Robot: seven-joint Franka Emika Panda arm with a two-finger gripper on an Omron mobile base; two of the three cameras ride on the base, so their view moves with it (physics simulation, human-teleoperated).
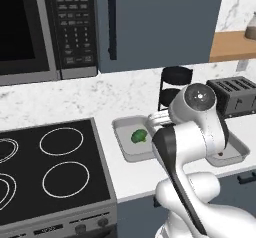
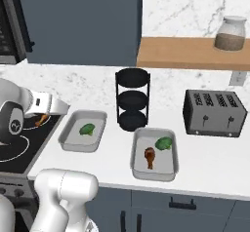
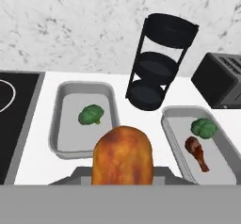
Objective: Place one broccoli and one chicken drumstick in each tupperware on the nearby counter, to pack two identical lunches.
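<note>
My gripper [image 2: 41, 115] is shut on the orange chicken drumstick [image 2: 44, 120], held in the air over the counter, near the left tupperware [image 2: 68, 139]. In the hand view the drumstick's bulbous end [image 3: 122, 155] rises large at the bottom and hides the fingertips. The left tupperware [image 3: 56, 124] holds one broccoli [image 3: 91, 115] alone. The right tupperware [image 3: 170, 129] holds a broccoli [image 3: 203, 127] and the darker drumstick [image 3: 196, 151]. Both trays sit on the white counter [image 2: 205, 163]. In the left base view my arm covers much of the right tupperware [image 1: 239, 154].
A black three-tier stand [image 2: 132, 99] stands behind and between the trays. The dark toaster [image 2: 214, 111] is at the right. The black stovetop [image 1: 45, 167] lies left of the counter, with a microwave [image 1: 45, 27] above. A wooden shelf [image 2: 190, 53] carries a jar [image 2: 230, 32].
</note>
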